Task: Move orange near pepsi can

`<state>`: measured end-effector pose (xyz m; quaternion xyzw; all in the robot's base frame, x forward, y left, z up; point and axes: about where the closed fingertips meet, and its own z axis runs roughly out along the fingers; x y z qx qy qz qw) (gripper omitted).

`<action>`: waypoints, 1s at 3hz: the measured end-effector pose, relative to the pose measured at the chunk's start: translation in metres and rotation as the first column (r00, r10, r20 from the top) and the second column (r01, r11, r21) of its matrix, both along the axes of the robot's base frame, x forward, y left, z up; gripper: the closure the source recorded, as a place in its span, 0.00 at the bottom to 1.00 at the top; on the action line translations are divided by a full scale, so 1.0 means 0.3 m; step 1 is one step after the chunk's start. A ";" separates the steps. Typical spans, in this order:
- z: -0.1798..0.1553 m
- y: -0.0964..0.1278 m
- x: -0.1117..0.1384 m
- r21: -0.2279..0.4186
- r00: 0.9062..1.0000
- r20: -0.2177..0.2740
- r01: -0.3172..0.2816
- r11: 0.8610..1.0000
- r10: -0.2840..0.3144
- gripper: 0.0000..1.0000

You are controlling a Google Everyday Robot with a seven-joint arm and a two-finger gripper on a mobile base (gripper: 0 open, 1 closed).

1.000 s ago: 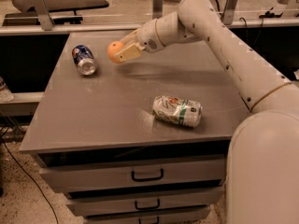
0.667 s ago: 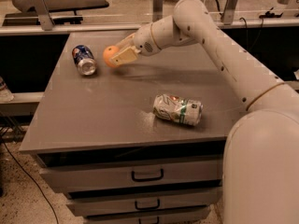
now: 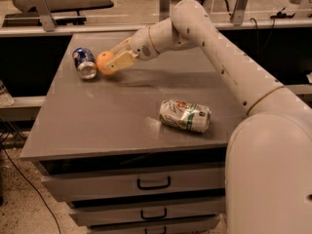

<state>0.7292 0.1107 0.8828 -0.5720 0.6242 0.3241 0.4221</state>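
Observation:
The orange (image 3: 103, 62) is a small round fruit at the far left of the grey tabletop (image 3: 117, 116), down at the surface. My gripper (image 3: 111, 62) is opening to let go of the orange, its fingers (image 3: 122, 59) reaching in from the right. The pepsi can (image 3: 85, 62), dark blue with red and white marks and a silver top, lies on its side just left of the orange, almost touching it. My white arm (image 3: 214, 48) stretches across the table from the lower right.
A dented white and green can (image 3: 185, 115) lies on its side at the right middle of the table. Drawers (image 3: 151, 182) with dark handles are below the front edge. A rail and bench stand behind the table.
My gripper has carried the orange a little left, right up beside the pepsi can.

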 end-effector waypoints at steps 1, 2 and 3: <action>-0.014 0.010 -0.006 0.005 1.000 -0.015 -0.004 1.000 0.004 0.04; -0.020 0.007 -0.021 0.020 1.000 -0.024 0.007 1.000 -0.007 0.00; -0.015 0.005 -0.023 0.023 1.000 -0.022 0.008 1.000 -0.008 0.00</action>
